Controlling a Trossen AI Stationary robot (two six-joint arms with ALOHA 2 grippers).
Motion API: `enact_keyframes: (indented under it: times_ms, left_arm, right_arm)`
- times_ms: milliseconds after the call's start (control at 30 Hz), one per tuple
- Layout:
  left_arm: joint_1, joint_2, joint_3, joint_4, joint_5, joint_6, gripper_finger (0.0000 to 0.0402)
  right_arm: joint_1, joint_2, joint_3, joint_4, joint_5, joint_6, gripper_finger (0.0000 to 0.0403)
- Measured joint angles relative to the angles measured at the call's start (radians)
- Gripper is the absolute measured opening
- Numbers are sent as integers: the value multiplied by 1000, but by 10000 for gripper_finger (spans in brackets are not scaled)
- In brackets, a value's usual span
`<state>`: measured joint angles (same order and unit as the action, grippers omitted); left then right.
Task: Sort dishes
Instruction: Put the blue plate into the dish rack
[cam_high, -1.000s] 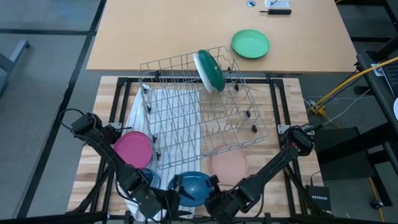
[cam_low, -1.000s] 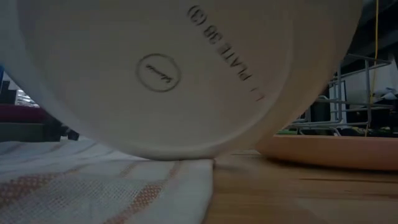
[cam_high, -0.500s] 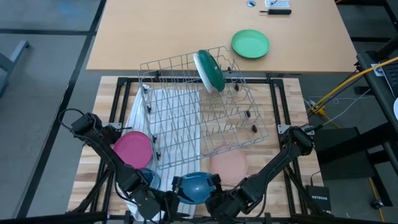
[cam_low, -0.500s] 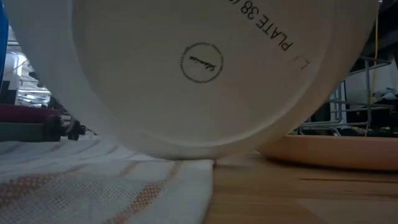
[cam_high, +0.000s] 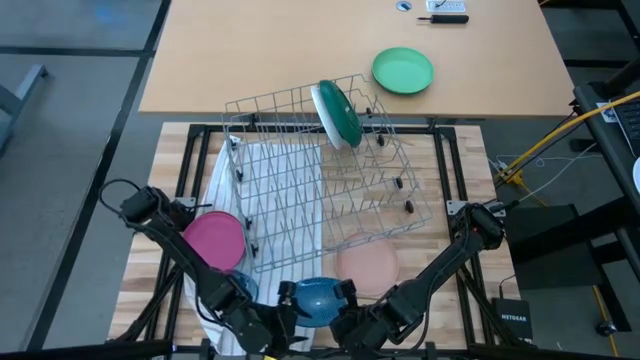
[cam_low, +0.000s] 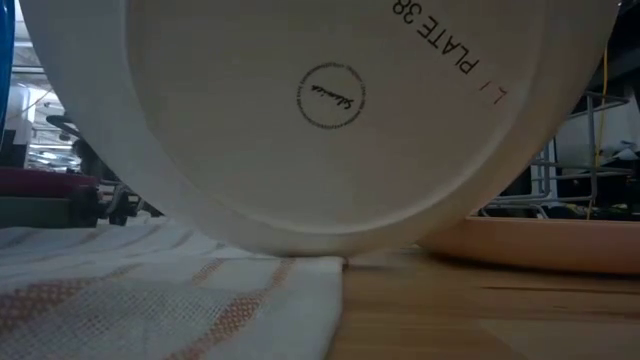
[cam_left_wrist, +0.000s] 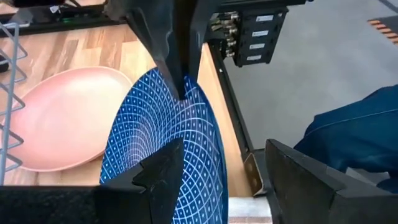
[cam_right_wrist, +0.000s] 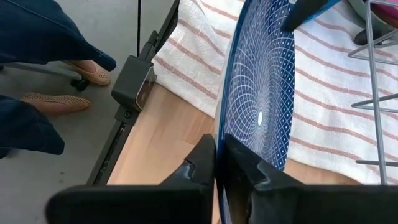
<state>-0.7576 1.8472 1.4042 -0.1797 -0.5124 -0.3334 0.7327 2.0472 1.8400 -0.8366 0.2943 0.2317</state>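
Note:
The speckled blue plate (cam_high: 314, 298) stands almost on edge near the table's near edge. Its white underside (cam_low: 330, 120) fills the low view, and its lower rim (cam_low: 300, 252) rests on the striped towel (cam_low: 150, 290). My right gripper (cam_right_wrist: 219, 142) is shut on the plate's rim; it also shows in the high view (cam_high: 342, 318). My left gripper (cam_left_wrist: 224, 148) is open, with one finger on each side of the plate's rim, left of it in the high view (cam_high: 270, 322). I cannot tell whether its finger touches the patterned face. My right gripper pinches the blue plate's rim (cam_right_wrist: 219, 127) between its two fingers, one on the patterned face and one on the white underside. The fingers come from the table's near right side, pointing steeply down. The plate stands steeply tilted, its lower rim on the towel.
A wire dish rack (cam_high: 330, 185) holds a white plate with a dark green back (cam_high: 338, 112). A magenta plate (cam_high: 213, 240) lies left and a pale pink plate (cam_high: 365, 265) right of the towel. A vivid green plate (cam_high: 403, 70) lies far back. A person's legs (cam_left_wrist: 354, 130) are beside the near edge.
The blue plate has tipped up more steeply in my right gripper, and its underside has risen and turned in the low view while its lower rim stays on the towel. My left arm has shifted a little toward the plate.

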Motion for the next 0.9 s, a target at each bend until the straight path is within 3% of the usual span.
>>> enact_keyframes:
  times_ms: [667, 900]
  left_arm:
    - [43, 57, 0, -47, 12, -9, 214]
    - [59, 60, 0, -43, 18, 6, 160]
  right_arm:
    - [-22, -1, 0, 21, -2, 0, 19]
    - [-22, -1, 0, 23, 0, 0, 20]
